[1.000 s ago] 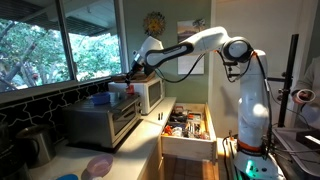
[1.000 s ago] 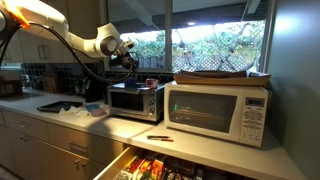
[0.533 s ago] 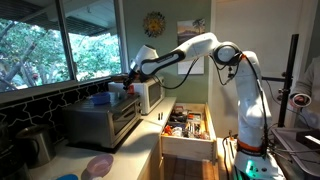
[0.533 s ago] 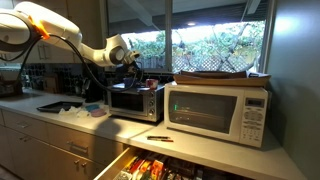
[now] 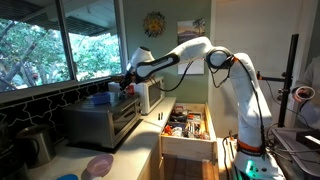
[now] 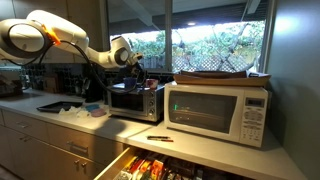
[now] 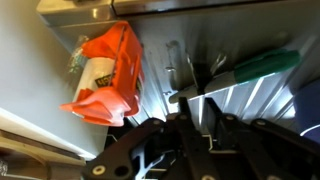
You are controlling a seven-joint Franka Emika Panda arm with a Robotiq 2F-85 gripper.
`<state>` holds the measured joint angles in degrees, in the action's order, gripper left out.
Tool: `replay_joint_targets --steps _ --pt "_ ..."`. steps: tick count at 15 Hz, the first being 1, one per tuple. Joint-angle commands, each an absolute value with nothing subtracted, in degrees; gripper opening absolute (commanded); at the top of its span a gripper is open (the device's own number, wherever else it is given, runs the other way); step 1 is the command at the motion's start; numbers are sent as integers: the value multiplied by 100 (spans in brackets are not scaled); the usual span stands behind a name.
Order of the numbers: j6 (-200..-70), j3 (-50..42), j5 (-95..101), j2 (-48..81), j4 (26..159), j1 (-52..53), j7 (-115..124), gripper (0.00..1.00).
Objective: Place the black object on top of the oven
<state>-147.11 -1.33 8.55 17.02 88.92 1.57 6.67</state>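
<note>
**Gripper held over the oven top**

The oven (image 5: 100, 122) is seen on the counter (image 5: 130, 155), just beside the white microwave (image 6: 220, 110). The black object cannot be told apart from the dark gripper (image 5: 124, 85), which is held just above the oven's top. The fingers are not closed on anything. In the wrist view, an orange packet (image 7: 105, 70) and a green-handled item (image 7: 262, 64) are seen lying on the metal surface. Below the counter, a drawer (image 5: 187, 128) is seen open.

We're in a home kitchen, by the look of it: a countertop (image 6: 205, 152) carries a stainless toaster oven (image 6: 135, 101) and a white microwave (image 6: 220, 112), cabinet fronts (image 6: 40, 145) run below, an open drawer (image 5: 188, 125) is crammed with what may be utensils, and windows (image 5: 40, 45) look out on leafy trees.
</note>
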Motion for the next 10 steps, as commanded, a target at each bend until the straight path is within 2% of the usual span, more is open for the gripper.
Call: replay_joint_targets --steps 1,3,7,8,9,10 --pt "-14395 -151 855 1575 8734 252 691 55" --pt "-14412 -151 873 1438 8705 272 700 70" --pt "-15317 299 -77 808 9102 47 -250 99" --pt "-15469 434 -460 598 9223 -3 -648 100" --pt "-15208 168 66 1089 8725 167 -59 100" --pt "-15220 209 -23 981 8733 169 -169 98"
